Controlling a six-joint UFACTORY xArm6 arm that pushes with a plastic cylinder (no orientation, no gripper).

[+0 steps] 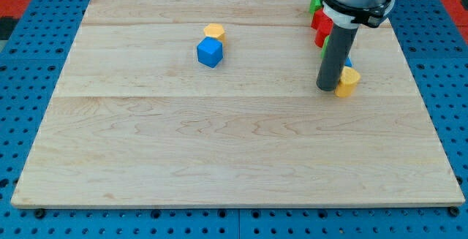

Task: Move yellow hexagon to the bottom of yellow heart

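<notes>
The yellow hexagon lies in the upper middle of the board, touching the top edge of a blue cube. The yellow heart lies at the view's right. My tip stands on the board right beside the heart's left side, touching it or nearly so. The tip is far to the right of the hexagon and a little lower in the view.
Red blocks and a green block sit near the board's top right, partly hidden behind the rod and arm. A sliver of another blue block shows just above the heart. The wooden board lies on a blue pegboard.
</notes>
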